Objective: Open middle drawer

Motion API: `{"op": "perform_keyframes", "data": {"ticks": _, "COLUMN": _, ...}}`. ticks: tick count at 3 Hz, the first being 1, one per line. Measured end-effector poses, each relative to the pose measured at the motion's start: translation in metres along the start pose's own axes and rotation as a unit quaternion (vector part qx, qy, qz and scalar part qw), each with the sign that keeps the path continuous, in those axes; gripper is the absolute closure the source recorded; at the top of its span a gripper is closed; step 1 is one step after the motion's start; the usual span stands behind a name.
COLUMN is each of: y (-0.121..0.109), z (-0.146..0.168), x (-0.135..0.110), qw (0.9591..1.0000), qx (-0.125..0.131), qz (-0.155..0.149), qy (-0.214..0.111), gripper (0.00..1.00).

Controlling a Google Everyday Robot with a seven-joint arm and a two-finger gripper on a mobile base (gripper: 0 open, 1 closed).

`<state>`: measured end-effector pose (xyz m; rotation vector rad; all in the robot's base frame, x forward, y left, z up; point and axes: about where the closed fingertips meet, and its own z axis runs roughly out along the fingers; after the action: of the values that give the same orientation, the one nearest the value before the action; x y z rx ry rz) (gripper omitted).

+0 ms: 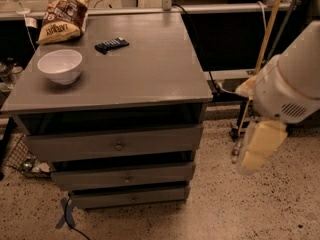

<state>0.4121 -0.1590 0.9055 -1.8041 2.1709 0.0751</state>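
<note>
The grey cabinet (125,64) has three stacked drawers. The middle drawer (100,178) has a medium-height flat front with a small round knob (128,179) at its centre, and it sits pushed in. The taller top drawer (75,146) with a larger knob is above it, and the slim bottom drawer (150,196) is below it. My gripper (259,146) hangs at the end of the white arm (292,81), to the right of the cabinet at about drawer height. It is apart from the cabinet and holds nothing that shows.
On the cabinet top are a white bowl (60,65), a chip bag (62,19) and a black remote (111,45). A slanted pole (267,31) and cables stand to the right, behind the arm. A wire basket (22,159) sits on the floor at the left.
</note>
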Motion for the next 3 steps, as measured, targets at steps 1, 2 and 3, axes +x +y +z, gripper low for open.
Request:
{"op": "perform_keyframes", "data": {"ticks": 1, "y": 0.038, "z": 0.073, "x": -0.013, "qw": 0.9987, "qx": -0.048, "qz": -0.001, "qy": -0.015, "gripper": 0.0}}
{"op": "perform_keyframes", "data": {"ticks": 2, "y": 0.037, "z": 0.072, "x": -0.013, "qw": 0.9988, "qx": -0.047, "qz": -0.001, "qy": -0.015, "gripper": 0.0}}
{"op": "perform_keyframes", "data": {"ticks": 3, "y": 0.043, "z": 0.096, "x": -0.016, "qw": 0.9983, "qx": -0.057, "qz": -0.013, "qy": -0.004, "gripper": 0.0}}
